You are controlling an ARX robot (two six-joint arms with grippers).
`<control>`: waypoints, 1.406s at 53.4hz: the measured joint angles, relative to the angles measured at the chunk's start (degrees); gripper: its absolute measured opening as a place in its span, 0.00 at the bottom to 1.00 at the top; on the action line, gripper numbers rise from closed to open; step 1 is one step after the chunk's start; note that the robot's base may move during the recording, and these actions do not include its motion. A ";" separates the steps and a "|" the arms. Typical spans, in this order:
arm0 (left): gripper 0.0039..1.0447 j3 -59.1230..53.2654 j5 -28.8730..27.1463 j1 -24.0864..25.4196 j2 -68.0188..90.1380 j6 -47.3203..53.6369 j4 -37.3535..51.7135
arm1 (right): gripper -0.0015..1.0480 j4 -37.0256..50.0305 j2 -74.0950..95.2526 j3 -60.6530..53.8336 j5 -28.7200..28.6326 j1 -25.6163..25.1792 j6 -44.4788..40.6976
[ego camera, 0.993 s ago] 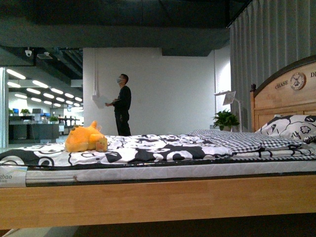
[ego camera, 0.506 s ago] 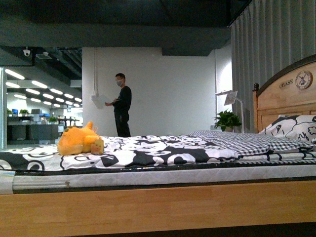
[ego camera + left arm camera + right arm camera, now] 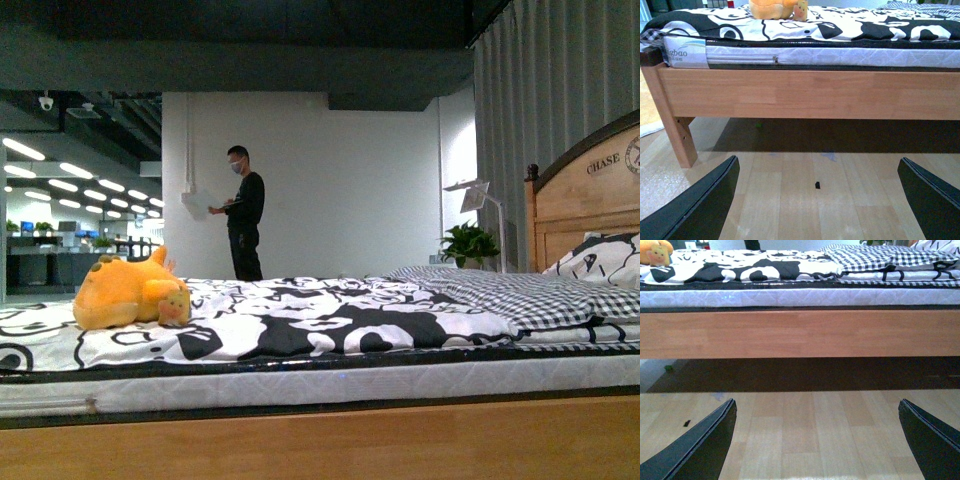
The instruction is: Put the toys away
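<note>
Black left fingers (image 3: 700,210) are spread wide with nothing between them, hanging low over the pale wood floor (image 3: 790,200) and facing the side of the bed. The right fingers (image 3: 935,440) are the same deal, wide apart and holding nothing, just further along that side. Straight ahead of both is the light wooden side rail (image 3: 810,95) of the bed, with a corner leg (image 3: 677,135) showing in the left wrist view and a tiny dark scrap (image 3: 817,184) on the floor in front, can't tell what it is. On top of the rail sits a white quilted mattress (image 3: 840,55) with a printed label (image 3: 685,51) at its end, and over that a black-and-white cartoon bedspread (image 3: 300,330). The orange-yellow plush toy (image 3: 125,292) is lying on the bedspread near the foot end of the bed, on the left in the front view, well apart from both sets of fingers and nothing touching it. Toward the other end there's a checked blanket (image 3: 500,290), a patterned pillow (image 3: 600,262) and a curved wooden headboard (image 3: 590,200). Past the bed a man (image 3: 243,215) in black with a face mask stands by a white wall, and a potted plant (image 3: 468,243) sits near the grey curtain (image 3: 560,100).
</note>
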 joint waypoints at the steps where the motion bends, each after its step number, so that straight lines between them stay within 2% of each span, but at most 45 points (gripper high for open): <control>1: 0.94 0.00 -0.02 0.00 0.00 0.00 0.00 | 0.94 0.00 0.00 0.00 0.02 0.00 0.00; 75: 0.94 0.00 0.00 0.00 -0.09 -0.02 0.00 | 0.94 0.00 0.02 0.00 0.04 0.02 0.00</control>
